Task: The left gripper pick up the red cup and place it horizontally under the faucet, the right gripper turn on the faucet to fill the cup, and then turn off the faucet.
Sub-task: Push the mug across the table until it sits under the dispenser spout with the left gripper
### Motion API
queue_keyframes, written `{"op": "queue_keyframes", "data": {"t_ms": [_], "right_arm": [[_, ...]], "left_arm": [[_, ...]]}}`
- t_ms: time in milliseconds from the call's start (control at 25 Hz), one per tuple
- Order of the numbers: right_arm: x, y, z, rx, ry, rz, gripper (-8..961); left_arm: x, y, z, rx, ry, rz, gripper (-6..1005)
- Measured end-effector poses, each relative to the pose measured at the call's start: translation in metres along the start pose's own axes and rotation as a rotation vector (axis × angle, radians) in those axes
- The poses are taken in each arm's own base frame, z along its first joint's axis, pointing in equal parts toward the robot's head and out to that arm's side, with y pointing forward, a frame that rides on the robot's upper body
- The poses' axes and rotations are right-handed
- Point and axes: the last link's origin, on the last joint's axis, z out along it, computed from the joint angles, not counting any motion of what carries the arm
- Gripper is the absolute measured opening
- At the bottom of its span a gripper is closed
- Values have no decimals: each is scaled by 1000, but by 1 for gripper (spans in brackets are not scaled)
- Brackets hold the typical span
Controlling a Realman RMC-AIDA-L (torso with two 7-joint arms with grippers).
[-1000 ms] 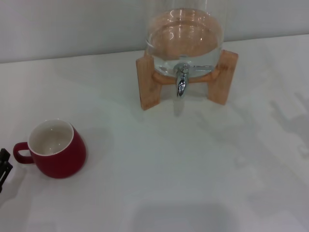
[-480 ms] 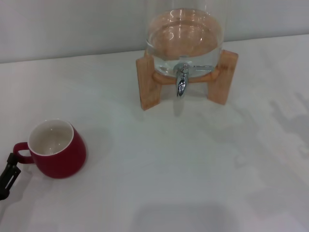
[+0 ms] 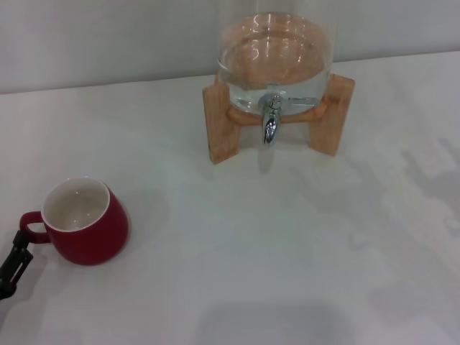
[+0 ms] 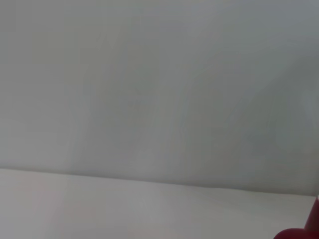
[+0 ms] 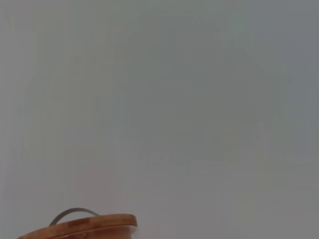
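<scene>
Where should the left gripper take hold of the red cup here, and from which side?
Probably the loop handle, approached from the robot's left. The red cup stands upright with its handle toward the left gripper, which sits just beside it.

My work rests on a plain white table (image 3: pixel 287 251). On it stand a squat dark-red ceramic cup (image 3: pixel 83 223), upright, and, well apart, the dispenser's wooden stand (image 3: pixel 223 126).
</scene>
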Motion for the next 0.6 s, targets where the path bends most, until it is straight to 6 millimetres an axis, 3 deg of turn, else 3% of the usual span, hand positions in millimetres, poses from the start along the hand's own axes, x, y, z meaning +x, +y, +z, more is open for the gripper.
{"op": "queue_keyframes", "data": {"t_ms": [600], "right_arm": [[0,0,-1,-1,0,0,843]], "left_arm": [[1,6,5,-45,-9,20,882]]}}
